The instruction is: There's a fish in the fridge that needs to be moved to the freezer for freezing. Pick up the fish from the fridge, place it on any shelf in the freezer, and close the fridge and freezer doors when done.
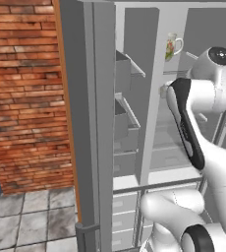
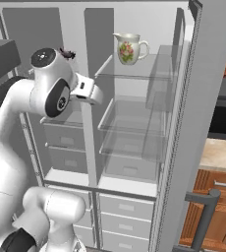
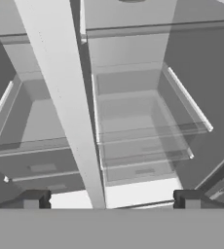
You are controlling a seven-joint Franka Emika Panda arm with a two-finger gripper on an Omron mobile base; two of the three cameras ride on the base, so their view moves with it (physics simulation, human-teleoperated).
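The gripper (image 3: 109,199) stands wide open and empty, facing the divider between freezer (image 3: 33,121) and fridge (image 3: 143,121). Both doors stand open. A floral pitcher (image 2: 129,47) sits on the fridge's top glass shelf. I cannot make out the fish.

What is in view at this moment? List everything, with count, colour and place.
fridge: one, grey, wider right half, door open, clear glass shelves.
freezer: one, grey, narrower left half, door open, grey drawers.
jug: one, white with floral print, top fridge shelf.
lower drawers: several, white, under both halves.
brick wall: one, red, left of the unit.
floor tiles: grey, below the wall.
wooden cabinets: brown, right of the fridge.
arm: one, white, before the freezer.
gripper: one, dark jaws apart, empty.
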